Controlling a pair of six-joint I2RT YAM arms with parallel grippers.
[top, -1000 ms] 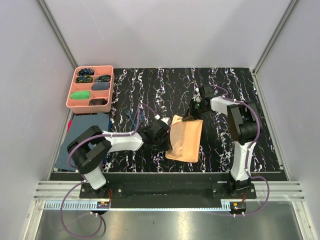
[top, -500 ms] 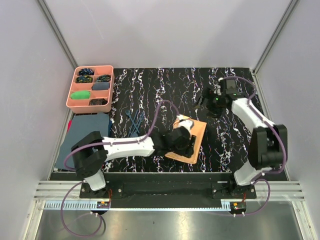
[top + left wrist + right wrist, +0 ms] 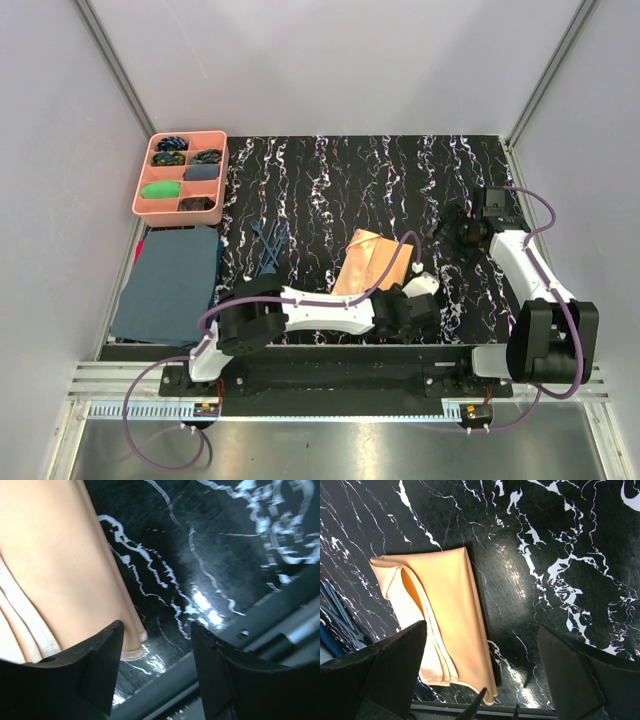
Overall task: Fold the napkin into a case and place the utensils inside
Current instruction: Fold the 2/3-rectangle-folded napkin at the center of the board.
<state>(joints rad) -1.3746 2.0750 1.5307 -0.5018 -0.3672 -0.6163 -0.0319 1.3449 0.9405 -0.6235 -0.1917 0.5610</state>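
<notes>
A pink tray point(image 3: 170, 217) sits at the far left corner of the table point(image 3: 330, 180), with small coloured bundles in its compartments. Just in front of it a dark blue-grey cloth point(image 3: 170, 280) lies flat along the table's left side. To the right of the cloth are the utensils point(image 3: 268, 245), slim dark blue pieces in a loose cluster on the black marbled top. They lie apart from the napkin and not inside it.

The napkin point(image 3: 372, 262) lies near the middle of the table, towards the near edge. It is folded into a narrow, flat, layered rectangle and set slightly askew. The left arm reaches across in front of its near end.

The left tool point(image 3: 156, 627) is just beside the napkin's near right corner, close to the table's near edge. In the left wrist view its two dark fingers point(image 3: 95, 655) stand spread with nothing pinched. The fabric's corner shows in the gap beside the left-hand finger, and bare table fills the rest of the gap. I cannot tell whether that finger touches the fabric.

The right tool point(image 3: 482, 627) is to the right of the napkin, well apart from it in the top view. Its fingers point(image 3: 580, 675) are spread wide and empty. Its camera looks down on the whole napkin, showing the stacked layers along one long edge and a loose fold at one end. The utensils show at the left edge of that view.
</notes>
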